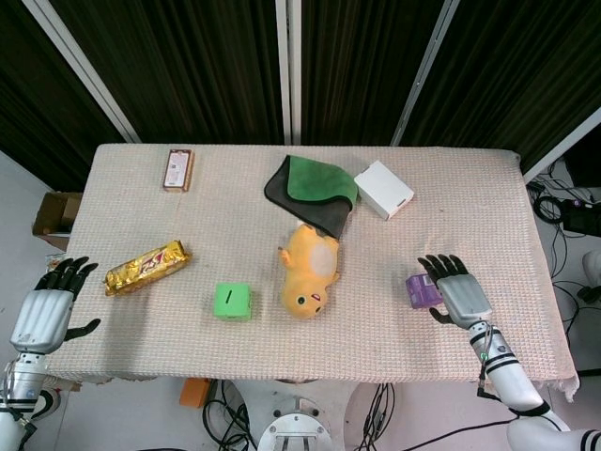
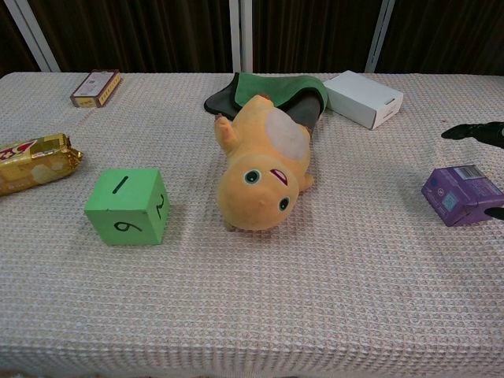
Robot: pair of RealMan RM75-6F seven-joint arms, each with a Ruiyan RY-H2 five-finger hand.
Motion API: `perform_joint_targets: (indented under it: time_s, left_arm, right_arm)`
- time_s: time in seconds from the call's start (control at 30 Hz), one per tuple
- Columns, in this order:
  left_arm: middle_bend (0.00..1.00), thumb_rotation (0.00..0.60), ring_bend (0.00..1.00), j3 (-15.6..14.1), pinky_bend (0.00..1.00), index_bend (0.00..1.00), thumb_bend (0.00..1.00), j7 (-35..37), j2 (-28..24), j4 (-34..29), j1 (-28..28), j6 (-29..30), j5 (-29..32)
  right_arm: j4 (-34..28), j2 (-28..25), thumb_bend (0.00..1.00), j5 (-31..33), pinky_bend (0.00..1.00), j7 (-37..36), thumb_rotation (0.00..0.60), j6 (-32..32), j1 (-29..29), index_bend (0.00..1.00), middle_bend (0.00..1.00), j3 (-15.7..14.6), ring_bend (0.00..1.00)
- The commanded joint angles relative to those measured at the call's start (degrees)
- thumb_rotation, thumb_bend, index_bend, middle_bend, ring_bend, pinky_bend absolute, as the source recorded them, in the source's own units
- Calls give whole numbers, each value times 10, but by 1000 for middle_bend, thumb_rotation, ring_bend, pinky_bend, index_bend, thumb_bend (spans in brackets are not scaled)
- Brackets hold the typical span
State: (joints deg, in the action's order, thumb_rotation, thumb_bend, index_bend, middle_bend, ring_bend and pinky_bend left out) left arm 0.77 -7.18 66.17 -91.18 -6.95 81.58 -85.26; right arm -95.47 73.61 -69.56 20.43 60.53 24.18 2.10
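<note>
1. I have the right hand (image 1: 458, 299) over the small purple cardboard box (image 1: 423, 290) near the right edge of the cloth-covered table (image 1: 141, 178); its fingers are spread open, thumb on the near side, not grasping it
2. The box rests on the cloth, not lifted; I judge the grasp not yet made and the carry not yet begun
3. The left hand (image 1: 45, 315) hangs off the left table edge, fingers spread, holding nothing; the gold foil snack packet (image 1: 146, 267) lies nearest
4. The green foam cube (image 2: 127, 206) shows black figures 1, 2 and 9
5. The box carries a white label, too small to read
6. The orange plush toy (image 2: 262, 169) lies centre, partly on a green folded cloth (image 2: 276, 88)
</note>
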Motion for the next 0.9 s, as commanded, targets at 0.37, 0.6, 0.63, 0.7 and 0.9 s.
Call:
perform_joint_targets:
  time_s: [0.37, 0.6, 0.63, 0.7, 0.9]
  left_arm:
    - [98, 600, 82, 1, 228, 166, 129, 16, -3, 6, 2, 4, -1]
    - [98, 600, 82, 4, 228, 166, 129, 16, -2, 10, 4, 8, 4]
    - [98, 600, 82, 4, 228, 166, 129, 17, -2, 10, 5, 8, 5]
    - [98, 600, 82, 4, 228, 166, 129, 17, -3, 10, 5, 8, 5]
    - [98, 600, 82, 4, 228, 166, 129, 17, -3, 10, 6, 8, 4]
  right_arm:
    - [-44, 41, 160, 101, 0, 141, 600, 17, 34, 0, 222, 14, 0]
    - [-42, 47, 176, 109, 0, 159, 600, 14, 44, 0, 263, 10, 0]
    - [-41, 48, 176, 112, 0, 163, 600, 15, 45, 0, 294, 9, 0]
    - [-41, 49, 176, 119, 0, 173, 600, 15, 48, 0, 347, 7, 0]
    - [-38, 59, 201, 122, 0, 186, 600, 30, 50, 0, 456, 6, 0]
